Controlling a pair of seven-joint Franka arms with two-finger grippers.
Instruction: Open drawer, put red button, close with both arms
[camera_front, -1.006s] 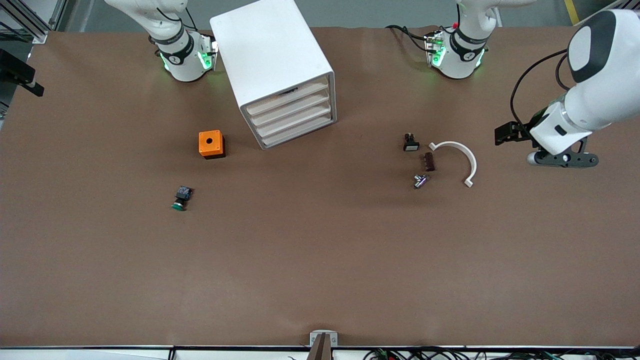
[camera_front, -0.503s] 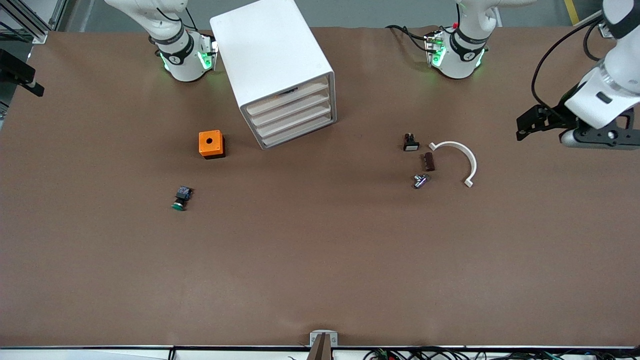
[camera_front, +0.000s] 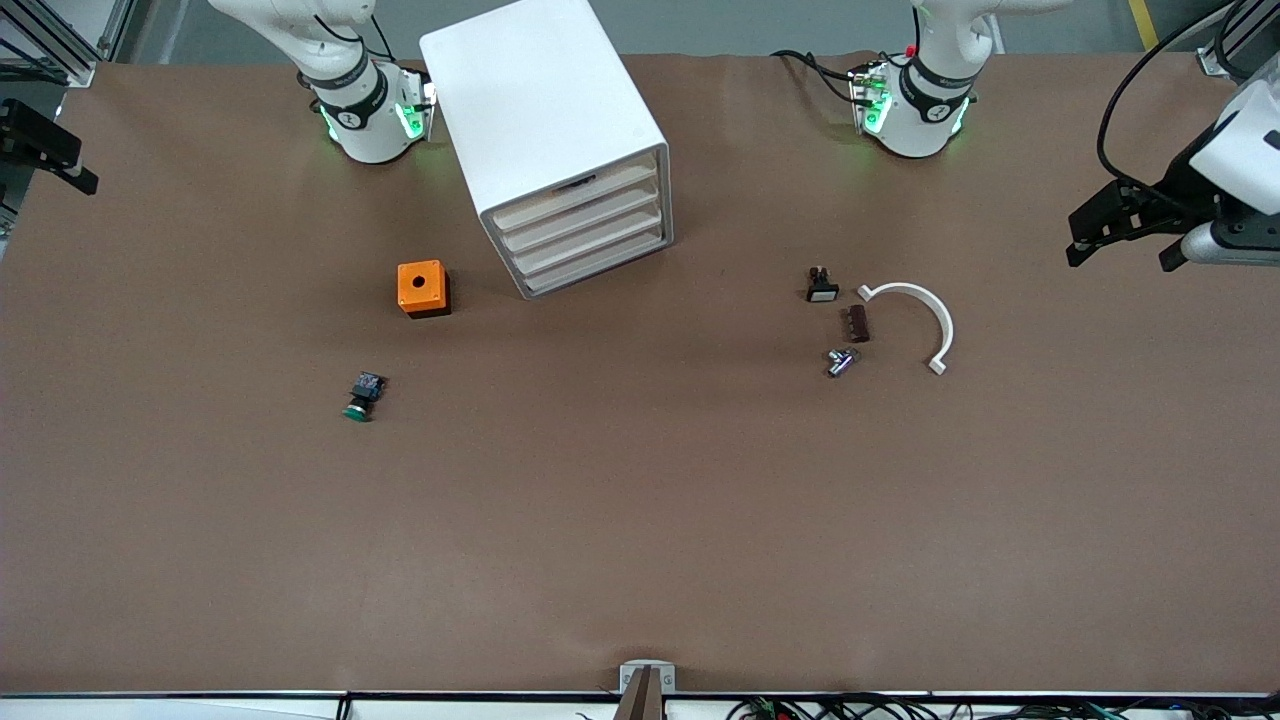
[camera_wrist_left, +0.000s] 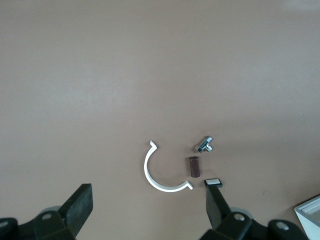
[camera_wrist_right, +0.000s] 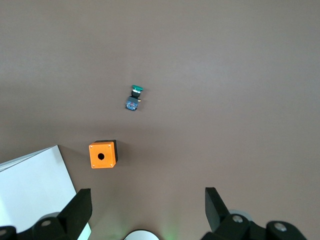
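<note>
Over the last second the left gripper (camera_wrist_left: 148, 194) has been carried up and away from the cluster of small parts, out to the edge of the table at the left arm's end, well apart from the white drawer cabinet (camera_front: 545, 130). Its jaws are spread wide and nothing is held between them. The right gripper (camera_wrist_right: 146, 196) is likewise raised high at the right arm's end, jaws wide and empty, looking down on the orange box (camera_front: 423, 288) and the green button (camera_front: 360, 395). Both lie nearer the front camera than the cabinet. Both arms are judged to be parked clear of the work. The red button is seen nowhere on the table. All four of the cabinet's drawers appear pushed in, so the button is presumably shut inside one, and the task is judged done or nearly so. Toward the left arm's end from the cabinet, a white arc-shaped piece (camera_front: 935, 315), a brown block (camera_front: 858, 323), a metal fitting (camera_front: 841, 361) and a small black part (camera_front: 821, 285) are left lying, being no part of the job.
</note>
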